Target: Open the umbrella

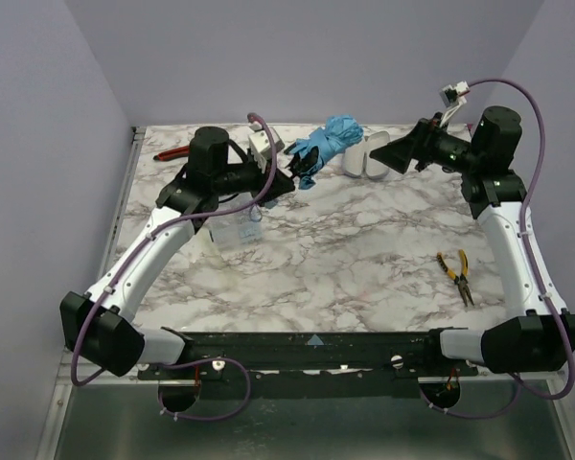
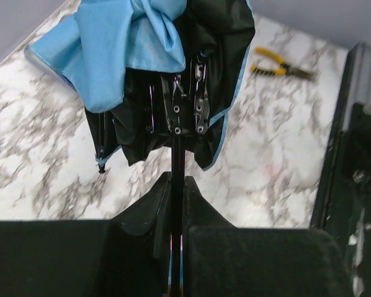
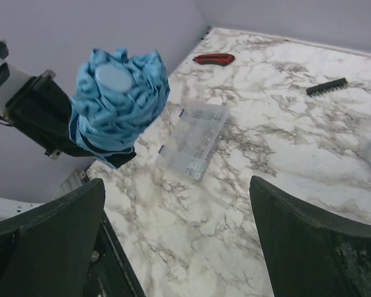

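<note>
Holding: the left tool [image 2: 176, 185] is clamped on the thin black shaft of the umbrella [image 2: 136, 49], with its fingers pressed together around the shaft.
Umbrella place: upper middle of the top view, above the far part of the worktop [image 1: 364, 240] and between the two arms' ends.
Umbrella state: the sky-blue canopy is bunched and folded. Its black underside and ribs hang loose around the shaft in the left wrist view, and its round top cap faces the right wrist camera.
Right tool [image 3: 176, 185]: the fingers are spread wide apart with nothing between them, aimed at the canopy's top but apart from it.
In the way: a pale rounded case [image 1: 364, 155] sits on the worktop just beside the right tool, between it and the canopy in the top view.
Clear plastic box [image 3: 195, 139]: flat on the marble, beneath the left arm's forearm in the top view.
Red-handled cutter [image 3: 213, 59]: near the far corner, upper left of the top view.
Black toothed strip [image 3: 326, 86]: lies alone, upper right of the right wrist view.
Yellow-handled pliers [image 1: 457, 273]: right side of the top view, well apart from the umbrella.
</note>
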